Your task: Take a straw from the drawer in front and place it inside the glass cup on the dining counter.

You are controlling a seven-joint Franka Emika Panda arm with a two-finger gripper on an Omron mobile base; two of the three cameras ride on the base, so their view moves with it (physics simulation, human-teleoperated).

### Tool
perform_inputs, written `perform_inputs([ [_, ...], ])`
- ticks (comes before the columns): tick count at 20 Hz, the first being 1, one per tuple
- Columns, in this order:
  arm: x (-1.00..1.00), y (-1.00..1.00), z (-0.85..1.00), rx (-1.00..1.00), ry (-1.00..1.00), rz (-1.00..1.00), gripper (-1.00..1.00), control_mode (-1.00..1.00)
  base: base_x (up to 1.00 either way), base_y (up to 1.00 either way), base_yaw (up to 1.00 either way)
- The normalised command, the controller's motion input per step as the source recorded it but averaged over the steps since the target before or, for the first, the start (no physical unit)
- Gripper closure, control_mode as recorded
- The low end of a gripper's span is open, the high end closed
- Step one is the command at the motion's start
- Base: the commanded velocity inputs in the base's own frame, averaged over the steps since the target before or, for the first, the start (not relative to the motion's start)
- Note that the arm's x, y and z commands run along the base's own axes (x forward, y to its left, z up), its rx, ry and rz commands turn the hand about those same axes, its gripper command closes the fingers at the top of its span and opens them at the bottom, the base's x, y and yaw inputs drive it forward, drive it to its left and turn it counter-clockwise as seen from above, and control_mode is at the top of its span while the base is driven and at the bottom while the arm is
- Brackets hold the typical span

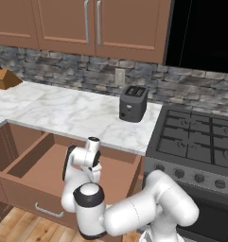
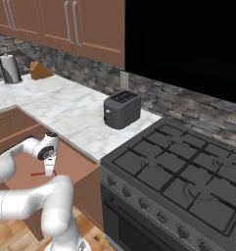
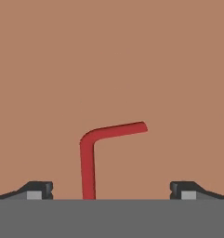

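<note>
**Pincer released and poised over the straw in the open drawer**

Pincer [image 3: 111, 190] stands released, its two dark fingertips [image 3: 38, 189] spread wide at the bottom corners of the hand view, nothing between them but the red straw [image 3: 92, 151] lying on the brown drawer floor. The straw's long shaft runs up from the bottom centre of that view and turns into its short bent end toward centre right. The shaft sits left of the midpoint between the tips, which suggests the hand is lined up above for a straddling grasp, though not perfectly centred.

In the left base view, the drawer [image 1: 25, 182] is pulled fully out at lower left, below the marble worktop [image 1: 77, 113], giving the arm clear access from above; the wrist points straight down into it. In the right base view, the pincer [image 2: 49, 169] hangs over the straw [image 2: 38, 173], seen as a small red mark at lower left; whether the tips touch the floor cannot be judged at this size.

A toaster [image 1: 133, 103] stands on the worktop, well apart from the work.

Assessment: pickup not yet made.
</note>
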Motion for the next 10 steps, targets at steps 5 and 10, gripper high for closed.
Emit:
perform_inputs([
  [5,0.35,0.01,-0.11,0.0,0.01,0.02,-1.0,-1.0,0.0,0.0,0.0],
  [10,0.21,0.05,-0.24,0.0,0.06,0.02,-1.0,-1.0,0.0,0.0,0.0],
])
